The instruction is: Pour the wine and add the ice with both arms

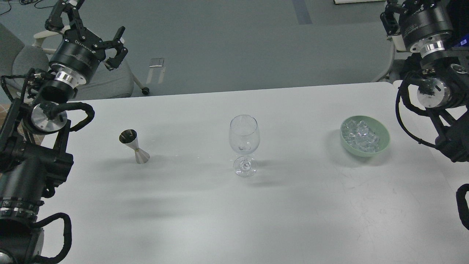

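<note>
A clear wine glass (244, 145) stands upright at the table's middle; I cannot tell whether a little clear wine lies at the bottom of its bowl. A steel jigger (134, 146) stands to its left, contents not readable. Several clear ice cubes (361, 135) fill a pale green bowl (383, 144) at the right. My left gripper (88, 27) is open and empty, raised high past the table's far left edge, well behind the jigger. My right gripper (406, 5) is raised at the top right, above and behind the bowl; its fingers are cut off by the frame's top edge.
The white table (293, 212) bears only these three things. A grey office chair (110, 82) stands behind its far left edge and a chair frame (388, 71) behind its far right corner. Grey floor lies beyond.
</note>
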